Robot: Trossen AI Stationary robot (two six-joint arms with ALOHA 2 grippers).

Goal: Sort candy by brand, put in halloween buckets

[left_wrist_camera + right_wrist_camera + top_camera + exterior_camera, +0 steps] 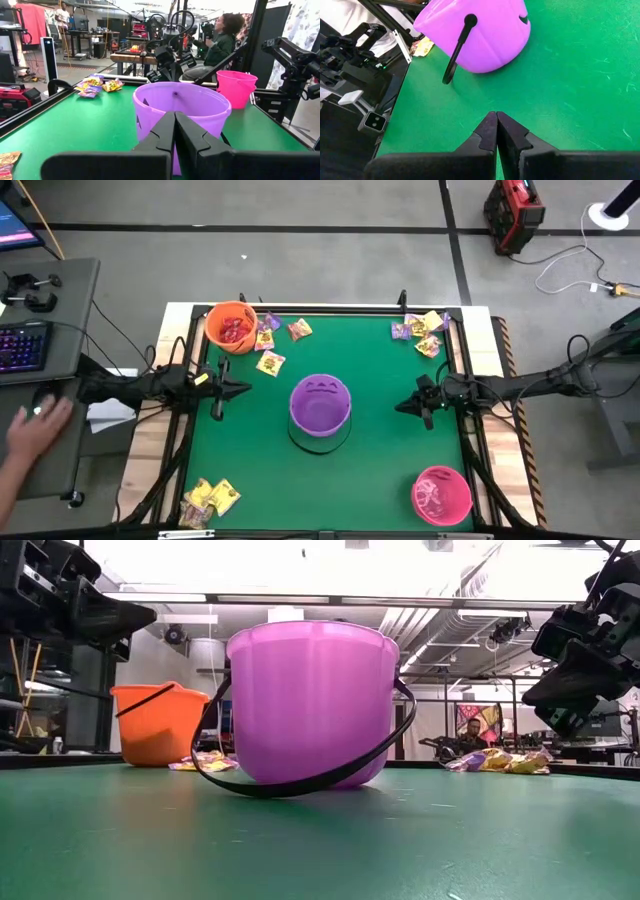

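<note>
The purple bucket (320,406) stands upright mid-table, its black handle down around it; it also shows in the low view (308,705). The orange bucket (232,327) at the far left holds red packets. The pink bucket (441,495) sits near the right corner. Candy packets lie in clusters: beside the orange bucket (272,345), at the far right (420,332), and at the near left (210,500). My left gripper (219,406) hovers left of the purple bucket, shut and empty. My right gripper (424,408) hovers right of it, shut and empty.
A raised frame runs round the green mat (380,470). A desk with a keyboard (22,345) stands left of the table, where a person's hand (35,430) rests. People sit in the room beyond the table. Bare mat lies between the purple and pink buckets.
</note>
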